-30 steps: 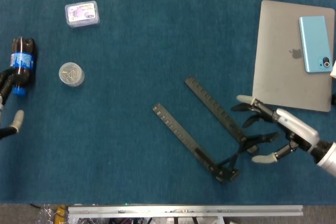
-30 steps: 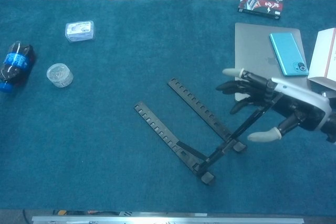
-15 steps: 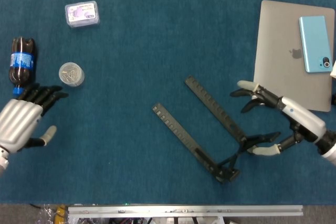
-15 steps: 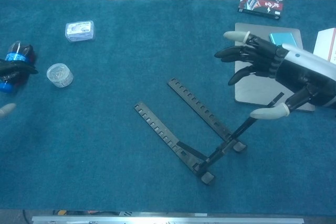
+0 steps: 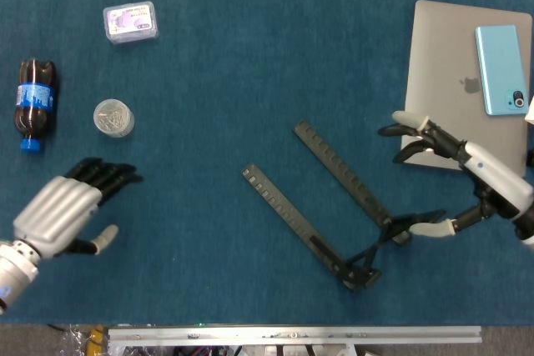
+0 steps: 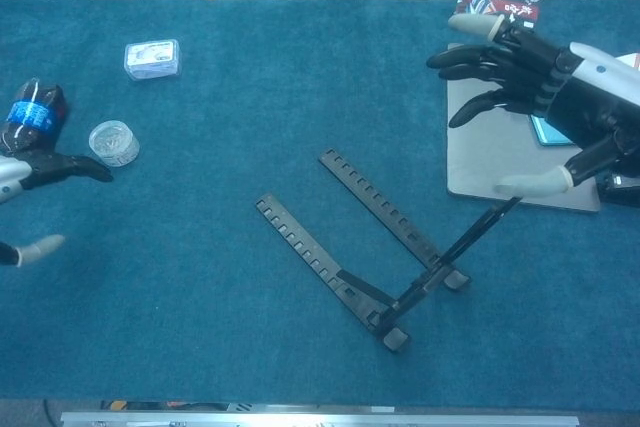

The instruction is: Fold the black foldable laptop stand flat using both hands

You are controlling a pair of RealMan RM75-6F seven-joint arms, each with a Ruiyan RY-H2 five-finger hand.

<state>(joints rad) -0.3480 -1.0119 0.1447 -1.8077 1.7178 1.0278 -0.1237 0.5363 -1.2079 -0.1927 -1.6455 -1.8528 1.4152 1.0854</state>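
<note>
Black laptop stand [image 5: 329, 205], unfolded, lying mid-counter [image 5: 250, 81] with one strut raised toward the right hand [image 5: 467, 181], fingers spread and empty beside the laptop [image 5: 463, 81]; left hand [image 5: 62, 214] likewise spread, well apart.

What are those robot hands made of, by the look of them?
Both look alike: the left hand and the right hand have a smooth silver-white shell on the back, black jointed fingers and pale tips on some of them. No cables show.
</note>
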